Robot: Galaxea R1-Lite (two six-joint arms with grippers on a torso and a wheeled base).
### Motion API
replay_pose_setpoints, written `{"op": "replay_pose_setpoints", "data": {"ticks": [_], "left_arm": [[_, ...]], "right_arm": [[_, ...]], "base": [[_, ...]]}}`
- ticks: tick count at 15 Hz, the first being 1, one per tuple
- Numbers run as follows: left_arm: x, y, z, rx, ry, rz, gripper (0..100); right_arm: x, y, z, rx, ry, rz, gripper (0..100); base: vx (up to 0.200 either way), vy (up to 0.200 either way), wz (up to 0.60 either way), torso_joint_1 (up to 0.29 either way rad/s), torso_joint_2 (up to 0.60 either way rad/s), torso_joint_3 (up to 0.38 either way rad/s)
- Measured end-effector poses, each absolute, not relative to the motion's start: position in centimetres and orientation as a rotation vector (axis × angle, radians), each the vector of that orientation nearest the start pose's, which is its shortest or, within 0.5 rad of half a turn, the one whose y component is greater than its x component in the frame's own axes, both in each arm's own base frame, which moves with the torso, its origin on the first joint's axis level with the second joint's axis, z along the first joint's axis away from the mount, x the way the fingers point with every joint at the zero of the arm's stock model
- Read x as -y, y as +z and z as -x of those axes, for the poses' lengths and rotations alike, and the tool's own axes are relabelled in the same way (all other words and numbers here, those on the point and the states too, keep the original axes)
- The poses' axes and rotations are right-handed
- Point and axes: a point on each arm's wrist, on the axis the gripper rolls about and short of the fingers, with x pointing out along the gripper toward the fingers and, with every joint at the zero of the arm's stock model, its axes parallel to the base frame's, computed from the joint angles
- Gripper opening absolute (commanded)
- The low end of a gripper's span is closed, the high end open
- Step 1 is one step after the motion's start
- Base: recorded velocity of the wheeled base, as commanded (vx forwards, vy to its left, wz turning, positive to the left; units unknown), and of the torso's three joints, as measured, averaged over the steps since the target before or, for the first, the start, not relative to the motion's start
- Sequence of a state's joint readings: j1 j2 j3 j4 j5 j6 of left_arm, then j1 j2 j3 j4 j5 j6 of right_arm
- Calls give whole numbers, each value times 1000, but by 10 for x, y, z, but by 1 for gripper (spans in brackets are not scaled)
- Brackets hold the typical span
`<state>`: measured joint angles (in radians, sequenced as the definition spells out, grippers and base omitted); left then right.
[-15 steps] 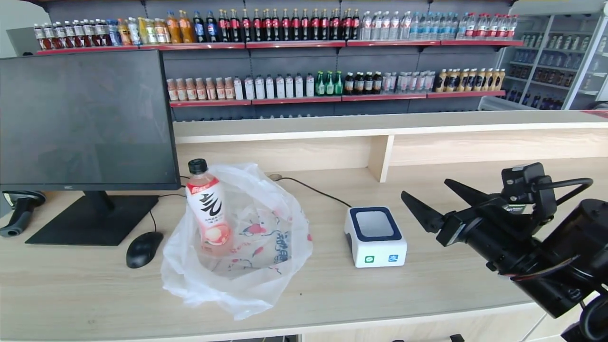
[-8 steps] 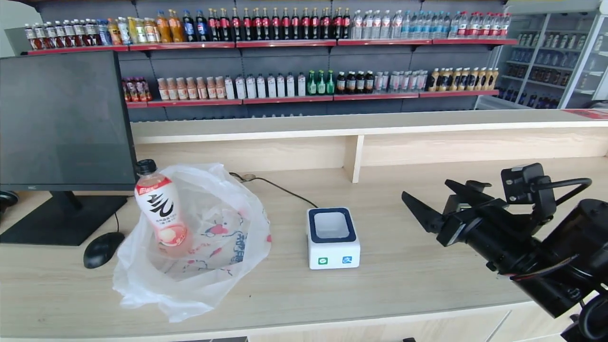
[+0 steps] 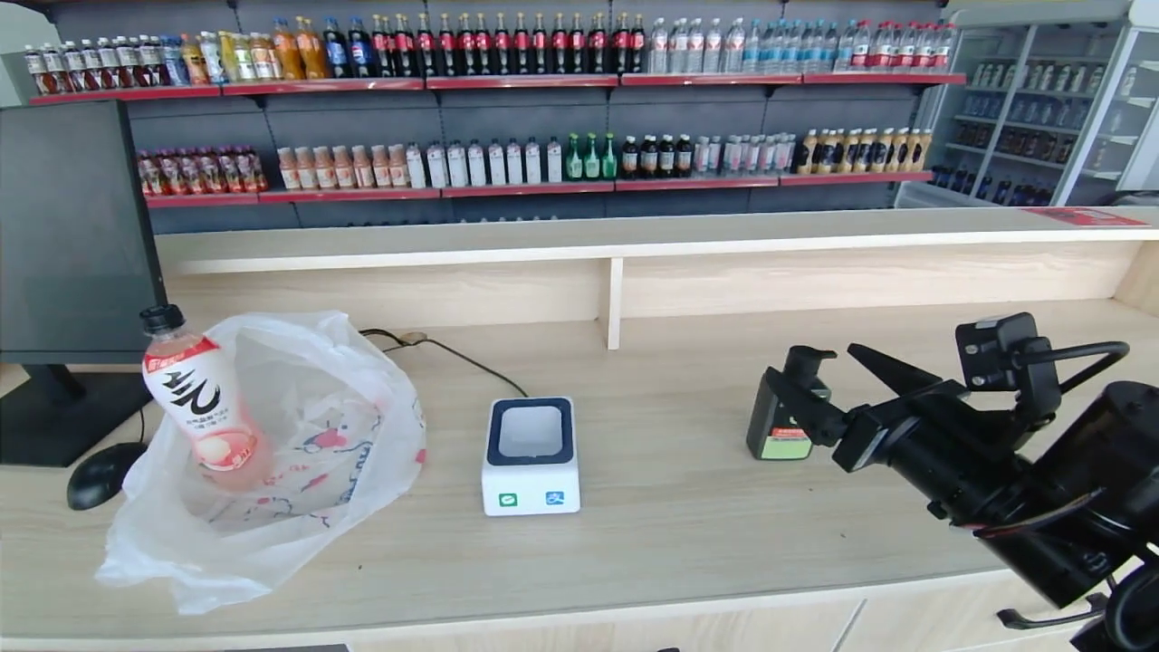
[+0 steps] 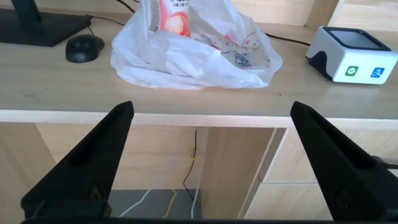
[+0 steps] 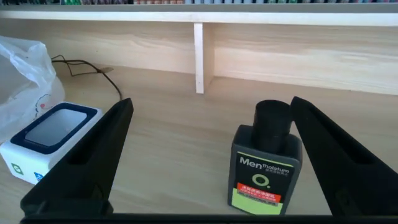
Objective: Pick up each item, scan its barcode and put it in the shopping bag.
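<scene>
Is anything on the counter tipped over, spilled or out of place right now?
Nothing stands out. The pink drink bottle stands in the shopping bag, leaning slightly; the dark bottle is upright, right of the scanner. No spills visible.

Brightly and evenly lit from above. Soft, faint shadows on the tabletop. Slight sheen on the shopping bag. Straight lines bowed toward head-view edges.
</scene>
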<state>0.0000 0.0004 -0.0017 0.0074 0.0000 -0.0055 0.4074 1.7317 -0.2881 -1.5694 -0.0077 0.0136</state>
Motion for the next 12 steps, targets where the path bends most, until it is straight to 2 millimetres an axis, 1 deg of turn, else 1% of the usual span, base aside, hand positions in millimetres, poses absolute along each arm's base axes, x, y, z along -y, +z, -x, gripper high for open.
{"op": "replay_pose_setpoints", "data": {"ticks": [3,9,12], "left_arm": [[0,75,23,-6,0,6,100],[0,75,23,-6,-1,6,100],[0,75,23,-6,0,6,100]], "right_arm": [[-98,146,-227,123,400,-40,100],[-99,143,-228,113,404,-38,100],[-99,141,-228,102,402,-36,100]], "base": [[0,0,0,0,0,0],[0,0,600,3,4,2],[0,0,0,0,0,0]]}}
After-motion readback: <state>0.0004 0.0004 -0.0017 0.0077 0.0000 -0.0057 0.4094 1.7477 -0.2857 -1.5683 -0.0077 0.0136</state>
